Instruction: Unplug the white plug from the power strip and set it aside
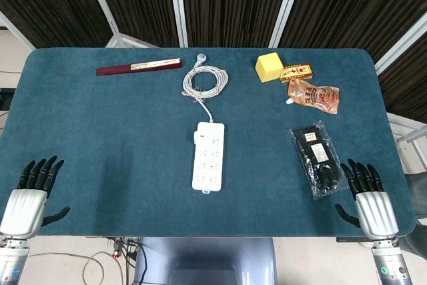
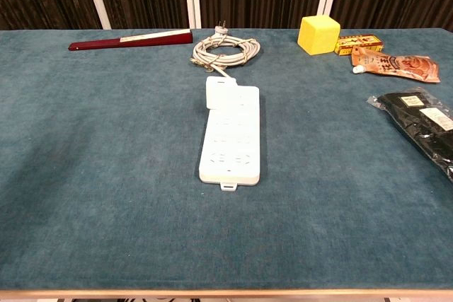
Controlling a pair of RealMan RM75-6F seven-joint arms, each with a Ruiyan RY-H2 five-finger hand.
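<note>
Both hands rest at the near edge of the bench, left hand and right hand, fingers spread, holding nothing. Nothing is started yet, I judge. Mid-bench lies the power strip, the white plug seated in its far-left corner, well apart from either hand. Next I must reach out, pinch the plug and pull straight up, perhaps steadying the strip.
</note>
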